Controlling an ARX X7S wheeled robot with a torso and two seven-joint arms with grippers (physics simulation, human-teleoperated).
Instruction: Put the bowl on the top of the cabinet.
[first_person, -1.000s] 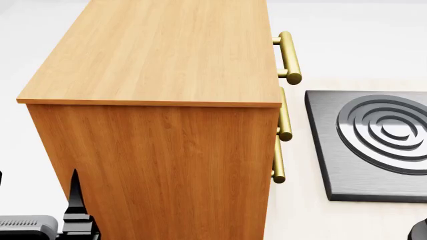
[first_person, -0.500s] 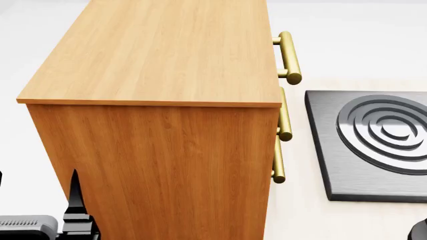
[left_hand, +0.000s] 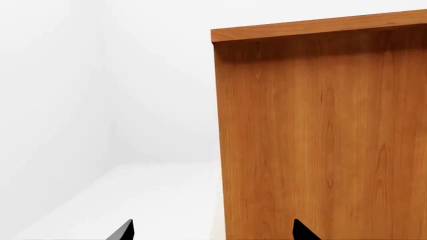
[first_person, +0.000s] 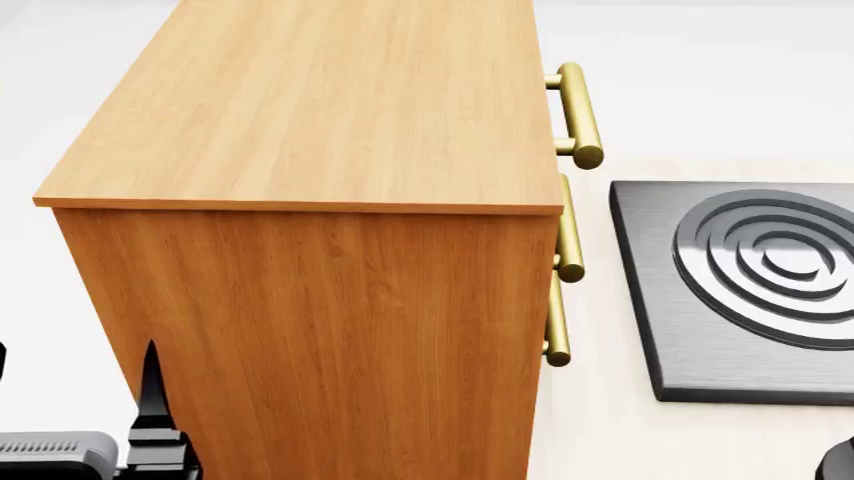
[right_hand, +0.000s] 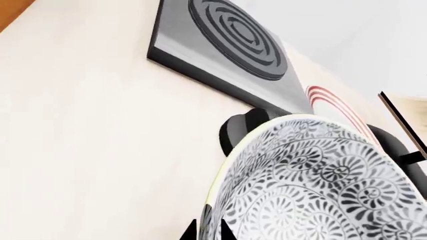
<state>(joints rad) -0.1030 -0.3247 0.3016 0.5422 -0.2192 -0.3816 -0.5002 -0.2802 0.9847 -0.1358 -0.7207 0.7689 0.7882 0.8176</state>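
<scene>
One end effector, the right, was closed on the bowl rim, low and right of the cabinet top; the left's tips sat spread and empty.

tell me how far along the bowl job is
Done: the right hand seems to have the bowl by its rim, tilted off the counter. In hand: carrying it. Left: the cabinet top is bare, so it must be set there. Left hand is open, idle.

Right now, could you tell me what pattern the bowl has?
A dense grey-black floral swirl on white covers the bowl, clearest in the right wrist view.
</scene>
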